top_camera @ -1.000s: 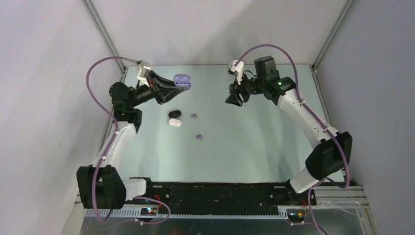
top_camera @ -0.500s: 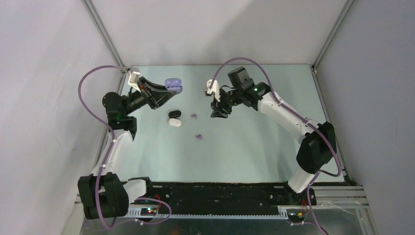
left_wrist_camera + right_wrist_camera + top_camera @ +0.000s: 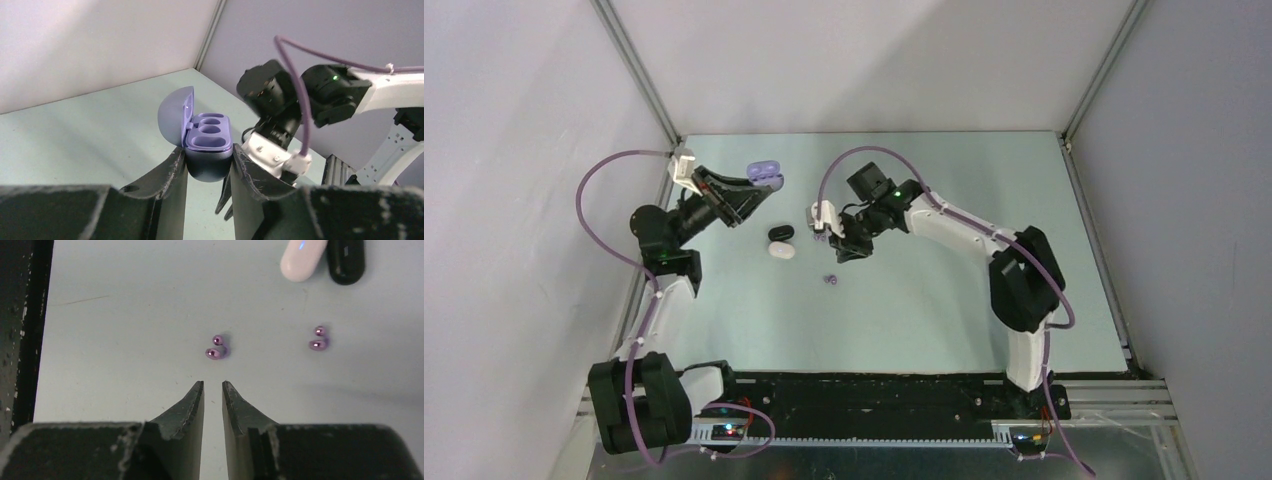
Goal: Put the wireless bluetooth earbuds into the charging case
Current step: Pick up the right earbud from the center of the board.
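The right hand (image 3: 212, 385) hangs fingers-down over the surface (image 3: 125, 315), its two black fingers drawn almost together with only a thin slit between the tips, and nothing held in that slit. Just ahead of the tips, not touching them, lies one bud (image 3: 216, 346), small, purple and shiny. The other bud (image 3: 318, 338), of the same colour, lies well off to the right of it in the right wrist view. Farther on, at the upper edge of that view, a white case (image 3: 302, 257) and a black case (image 3: 346, 260) lie shut, side by side and touching or nearly so. From above, one of the buds sits so tight against the right hand that it is hard to make out. The left hand (image 3: 208, 152) is closed around the case (image 3: 210, 132), one finger pressed against each side of its darker lower shell. This case is purple, with its lid swung up and open on the left in the left wrist view and three round wells facing up. It seems to be held clear of the surface, toward the far left corner. Behind it in that view stands the right arm (image 3: 380, 92) with a purple cable (image 3: 300, 95) looping over it.
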Controlling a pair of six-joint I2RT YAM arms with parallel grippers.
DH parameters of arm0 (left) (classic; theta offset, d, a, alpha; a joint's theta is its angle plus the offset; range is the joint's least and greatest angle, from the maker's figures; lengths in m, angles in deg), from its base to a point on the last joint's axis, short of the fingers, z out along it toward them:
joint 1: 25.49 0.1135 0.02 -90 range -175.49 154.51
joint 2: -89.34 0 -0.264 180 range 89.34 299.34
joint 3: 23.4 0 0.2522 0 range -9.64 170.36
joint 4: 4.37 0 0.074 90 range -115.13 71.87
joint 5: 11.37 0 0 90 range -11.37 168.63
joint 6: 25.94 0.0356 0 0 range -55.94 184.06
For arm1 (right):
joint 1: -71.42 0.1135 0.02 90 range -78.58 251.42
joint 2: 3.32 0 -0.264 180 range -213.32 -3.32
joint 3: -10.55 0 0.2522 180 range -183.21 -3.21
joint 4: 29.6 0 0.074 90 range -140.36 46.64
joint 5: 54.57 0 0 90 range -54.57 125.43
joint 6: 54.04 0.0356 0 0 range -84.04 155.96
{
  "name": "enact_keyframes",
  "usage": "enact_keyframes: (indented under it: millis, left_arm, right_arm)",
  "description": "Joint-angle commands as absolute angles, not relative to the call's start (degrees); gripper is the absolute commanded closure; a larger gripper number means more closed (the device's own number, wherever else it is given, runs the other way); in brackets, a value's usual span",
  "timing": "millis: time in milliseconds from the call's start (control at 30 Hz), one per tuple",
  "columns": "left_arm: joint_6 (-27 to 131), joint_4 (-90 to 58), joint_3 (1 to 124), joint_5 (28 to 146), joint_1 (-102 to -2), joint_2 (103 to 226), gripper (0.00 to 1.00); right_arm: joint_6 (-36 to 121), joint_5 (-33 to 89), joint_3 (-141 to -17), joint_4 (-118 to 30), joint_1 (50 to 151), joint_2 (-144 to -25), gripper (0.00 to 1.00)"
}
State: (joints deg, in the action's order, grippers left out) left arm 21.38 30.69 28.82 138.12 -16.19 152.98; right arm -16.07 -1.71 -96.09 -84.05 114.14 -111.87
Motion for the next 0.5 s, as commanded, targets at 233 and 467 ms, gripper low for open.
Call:
enact_keyframes:
  millis: [233, 467]
  left_arm:
    - [21.01, 30.75, 29.44, 134.64, -15.76, 150.80, 1.00]
    - [23.40, 26.49, 28.44, 134.11, -15.78, 148.53, 1.00]
  right_arm:
    - [12.38, -3.30, -106.73, -83.65, 114.74, -123.45, 0.81]
    - [15.95, -0.92, -107.32, -83.96, 114.47, -127.32, 0.80]
